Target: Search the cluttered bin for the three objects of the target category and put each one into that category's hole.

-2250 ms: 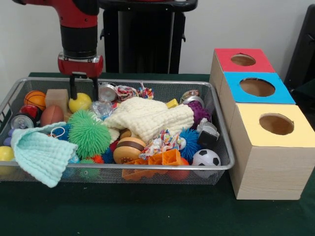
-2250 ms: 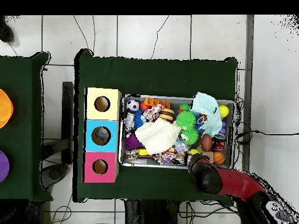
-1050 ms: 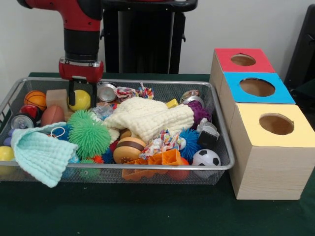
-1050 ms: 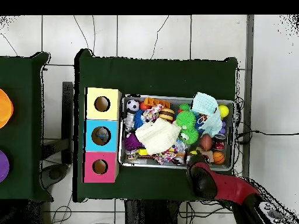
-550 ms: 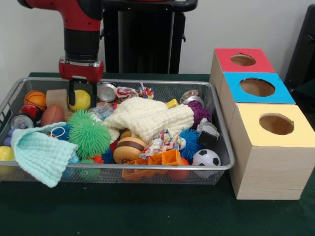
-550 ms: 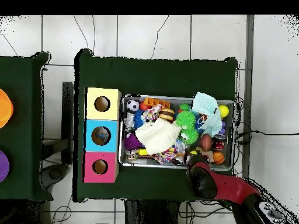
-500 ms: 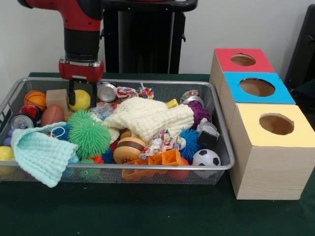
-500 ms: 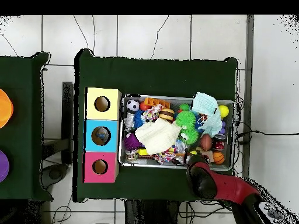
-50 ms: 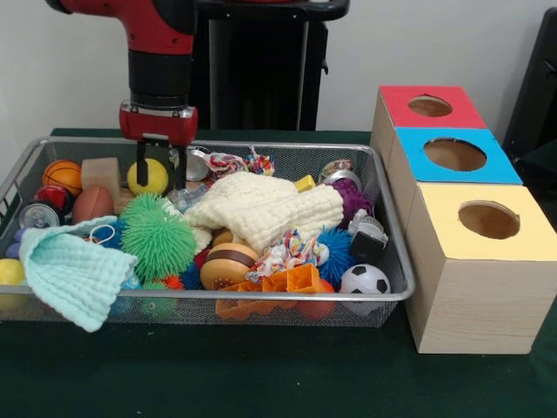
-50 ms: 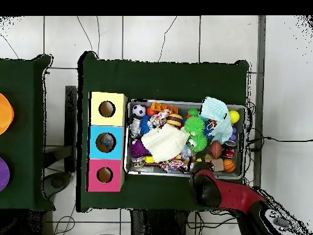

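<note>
Red and black, the jaws hang spread apart over the far left part of the wire bin, holding nothing; the yellow ball lies between and behind the two fingers, on the clutter. A wooden block and a small basketball lie just to its left. Three boxes stand beside the bin on the green surface: the red-topped box, the blue-topped box and the yellow-topped box, each with a round hole. No writing or label can be read on anything.
</note>
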Controlling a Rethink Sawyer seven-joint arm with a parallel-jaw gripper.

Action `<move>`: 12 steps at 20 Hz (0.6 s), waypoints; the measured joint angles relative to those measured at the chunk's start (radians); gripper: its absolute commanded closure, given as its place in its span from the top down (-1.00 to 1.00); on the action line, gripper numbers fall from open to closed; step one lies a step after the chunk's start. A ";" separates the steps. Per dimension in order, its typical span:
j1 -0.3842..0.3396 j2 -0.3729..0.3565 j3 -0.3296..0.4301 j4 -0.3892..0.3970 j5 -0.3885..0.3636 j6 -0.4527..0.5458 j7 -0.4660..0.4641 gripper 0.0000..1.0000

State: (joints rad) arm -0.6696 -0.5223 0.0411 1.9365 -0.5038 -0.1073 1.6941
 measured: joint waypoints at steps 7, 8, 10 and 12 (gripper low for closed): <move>0.065 0.004 -0.027 0.015 0.052 -0.017 0.003 1.00; 0.068 0.006 -0.032 0.015 0.057 -0.021 0.004 1.00; 0.072 0.010 -0.038 0.015 0.065 -0.028 0.004 1.00; 0.074 0.013 -0.042 0.016 0.073 -0.035 0.004 1.00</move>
State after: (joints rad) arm -0.5956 -0.5096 -0.0008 1.9524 -0.4305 -0.1419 1.6983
